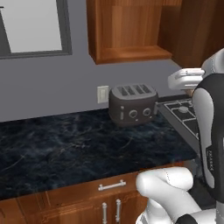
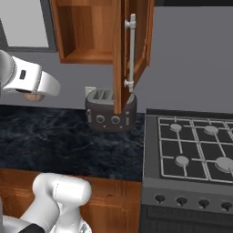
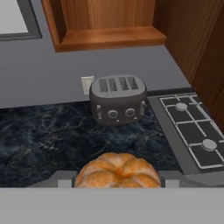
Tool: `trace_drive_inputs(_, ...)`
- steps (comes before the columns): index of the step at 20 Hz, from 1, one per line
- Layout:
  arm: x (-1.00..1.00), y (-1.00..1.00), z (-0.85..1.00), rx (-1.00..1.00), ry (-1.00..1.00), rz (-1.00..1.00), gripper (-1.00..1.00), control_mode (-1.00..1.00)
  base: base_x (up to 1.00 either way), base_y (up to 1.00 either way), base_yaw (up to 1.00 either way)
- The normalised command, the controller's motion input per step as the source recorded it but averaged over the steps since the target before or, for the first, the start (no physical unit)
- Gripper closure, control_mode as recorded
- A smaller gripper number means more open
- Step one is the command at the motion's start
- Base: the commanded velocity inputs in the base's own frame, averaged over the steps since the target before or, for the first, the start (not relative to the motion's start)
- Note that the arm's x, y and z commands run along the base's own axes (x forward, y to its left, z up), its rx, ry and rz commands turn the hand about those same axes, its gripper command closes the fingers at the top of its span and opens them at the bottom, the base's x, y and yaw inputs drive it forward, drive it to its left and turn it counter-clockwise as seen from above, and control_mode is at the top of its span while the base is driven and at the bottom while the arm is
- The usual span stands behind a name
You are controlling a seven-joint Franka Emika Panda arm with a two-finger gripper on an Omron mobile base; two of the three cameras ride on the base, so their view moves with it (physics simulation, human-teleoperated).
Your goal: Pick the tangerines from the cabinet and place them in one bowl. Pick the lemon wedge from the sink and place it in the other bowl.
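A tangerine [image 3: 117,169] sits clasped between the two fingertips of the hand [image 3: 118,180], its lobed orange top bulging up at six o'clock in the hand view, so the hand is partly closed around the fruit rather than gaping free. From the right base view the same fruit shows as a tan lump [image 2: 34,96] tucked under the white wrist, held up in the air over the dark marbled bench [image 1: 78,144], well apart from the surface. The cabinet [image 3: 105,26] it would have come from lies ahead at twelve o'clock, its open nook bare where I can see it, with the toaster [image 3: 118,99] straight below that on the bench and the stove [image 3: 192,127] off at three o'clock. Neither bowl is anywhere ahead of the hand, so I judge the coming move turns on swinging away from the cabinet, likely toward nine o'clock or behind, to find the red bowl before letting go.
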Motion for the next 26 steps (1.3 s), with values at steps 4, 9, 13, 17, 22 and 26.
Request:
trace_drive_inputs(4,0.0,0.0,0.0,0.0,0.0,0.0,1.0,1.0,-0.42,0.44,-0.25)
trace_drive_inputs(9,0.0,0.0,0.0,0.0,0.0,0.0,1.0,1.0,-0.32,0.61,-0.29)
trace_drive_inputs(13,0.0,0.0,0.0,0.0,0.0,0.0,1.0,1.0,-0.22,0.44,-0.35)
trace_drive_inputs(17,0.0,0.0,0.0,0.0,0.0,0.0,1.0,1.0,-0.14,-0.01,-0.52)
trace_drive_inputs(22,0.0,0.0,0.0,0.0,0.0,0.0,1.0,1.0,-0.25,-0.26,-0.61)
trace_drive_inputs(26,0.0,0.0,0.0,0.0,0.0,0.0,1.0,1.0,-0.18,-0.34,-0.63)
